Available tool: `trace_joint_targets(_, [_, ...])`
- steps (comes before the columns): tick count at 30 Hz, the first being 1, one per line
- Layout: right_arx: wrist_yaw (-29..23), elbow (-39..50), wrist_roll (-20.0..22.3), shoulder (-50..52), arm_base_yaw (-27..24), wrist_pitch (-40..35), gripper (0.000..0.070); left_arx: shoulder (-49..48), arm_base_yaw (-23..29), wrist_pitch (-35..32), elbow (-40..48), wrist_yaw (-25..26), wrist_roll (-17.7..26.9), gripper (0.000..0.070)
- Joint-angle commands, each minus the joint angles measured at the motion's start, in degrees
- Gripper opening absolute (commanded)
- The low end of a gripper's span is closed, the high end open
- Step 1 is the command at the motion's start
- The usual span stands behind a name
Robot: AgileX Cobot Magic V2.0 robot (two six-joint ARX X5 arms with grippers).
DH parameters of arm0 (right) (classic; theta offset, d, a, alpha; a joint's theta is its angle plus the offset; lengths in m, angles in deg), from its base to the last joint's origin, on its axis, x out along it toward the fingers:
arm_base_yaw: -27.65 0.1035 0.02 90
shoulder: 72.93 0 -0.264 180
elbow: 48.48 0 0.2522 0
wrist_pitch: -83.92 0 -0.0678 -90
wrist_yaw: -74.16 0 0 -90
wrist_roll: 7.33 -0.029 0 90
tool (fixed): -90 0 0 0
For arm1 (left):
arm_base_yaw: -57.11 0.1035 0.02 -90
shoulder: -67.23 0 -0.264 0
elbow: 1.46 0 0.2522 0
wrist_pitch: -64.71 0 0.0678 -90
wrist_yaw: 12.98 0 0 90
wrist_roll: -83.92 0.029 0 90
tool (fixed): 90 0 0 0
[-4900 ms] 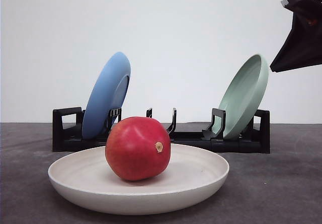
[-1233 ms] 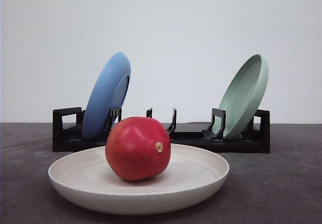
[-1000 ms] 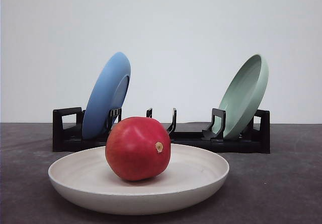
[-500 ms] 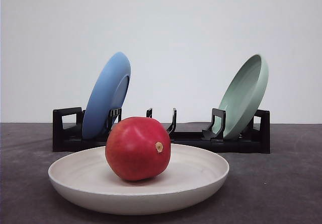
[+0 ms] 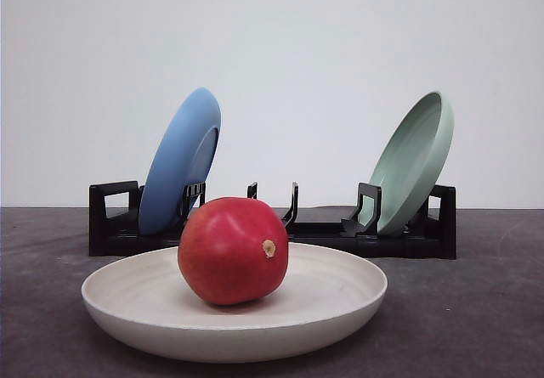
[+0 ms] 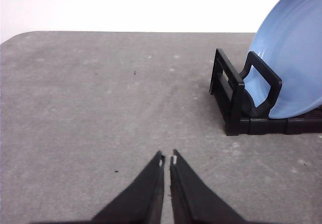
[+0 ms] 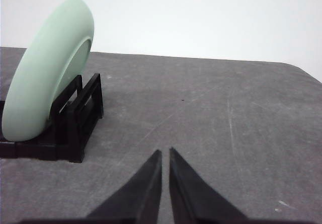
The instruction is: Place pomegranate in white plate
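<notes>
The glossy red pomegranate (image 5: 232,251) rests inside the cream-white plate (image 5: 340,306) at the near centre of the table, its tan nub facing right and forward. Nothing touches it. My left gripper (image 6: 167,159) hovers over bare grey tabletop beside the rack's blue-plate end, its fingers pressed nearly together with nothing between them. Over grey tabletop near the pale green plate, my right gripper (image 7: 165,152) is likewise shut and holds nothing.
A black dish rack (image 5: 323,229) stands behind the white plate. A blue plate (image 5: 180,159) leans in its left end and a pale green plate (image 5: 414,161) in its right end. Grey table surface stretches to both sides.
The right arm, seen at the upper right of the front view 4.9 s ago, has left that view. The pomegranate and plates have not moved.
</notes>
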Motion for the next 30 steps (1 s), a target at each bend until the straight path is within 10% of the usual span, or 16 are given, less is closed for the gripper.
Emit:
trace_joint_targets(1, [0.02, 0.22, -0.17, -0.07, -0.02, -0.44, 0.0023, -0.04, 0.02, 0.00, 0.70, -0.30, 0.00, 0.0000])
trace_joint_targets(30, [0.02, 0.22, -0.17, -0.07, -0.02, -0.44, 0.0023, -0.04, 0.02, 0.00, 0.70, -0.30, 0.00, 0.0000])
